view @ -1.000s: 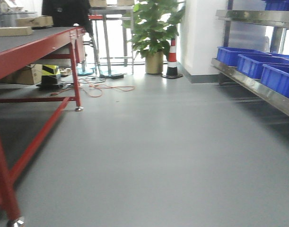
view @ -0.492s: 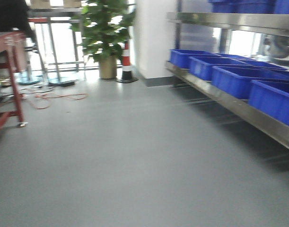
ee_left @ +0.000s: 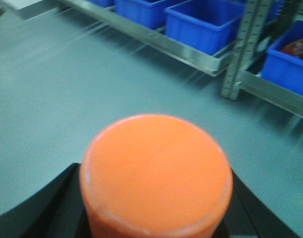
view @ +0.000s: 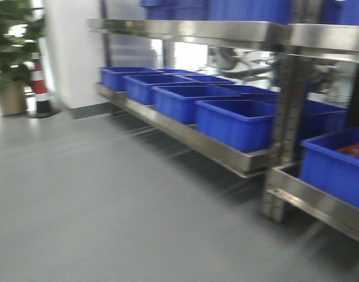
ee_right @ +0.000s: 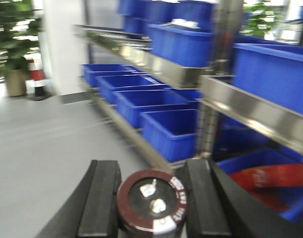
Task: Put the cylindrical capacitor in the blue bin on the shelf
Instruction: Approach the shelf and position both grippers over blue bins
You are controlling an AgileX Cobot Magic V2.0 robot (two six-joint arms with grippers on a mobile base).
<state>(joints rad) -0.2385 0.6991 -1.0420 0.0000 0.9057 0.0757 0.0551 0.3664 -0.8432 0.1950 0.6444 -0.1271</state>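
The right gripper (ee_right: 151,178) is clamped on the cylindrical capacitor (ee_right: 152,201), one black finger against each side. The capacitor lies roughly level with its terminal end facing the wrist camera and white print around its dark red rim. The left gripper (ee_left: 153,203) is closed around an orange cylinder (ee_left: 155,168), of which only the flat round end shows. It may be a second part of the same kind, though I cannot tell.

Both loads hang over bare grey floor (view: 108,205), near the shelf (view: 214,151) but not yet over it. I take this for the carry-and-approach step, with nothing released so far.

The likely target is the blue bin (view: 335,170) at the near right. A red thing (view: 354,150) with white print already lies inside it. The next move calls for closing the remaining gap and lifting the capacitor over the bin's front wall. It then has to come down into free space before the fingers part.

The steel upright (view: 285,117) stands just left of that bin, and the upper rail runs overhead, so the way in is boxed. A row of other blue bins (view: 235,123) runs along the lower rail toward the far left. A potted plant (view: 12,53) and a striped cone (view: 39,85) stand side by side at the far left, out of the way.
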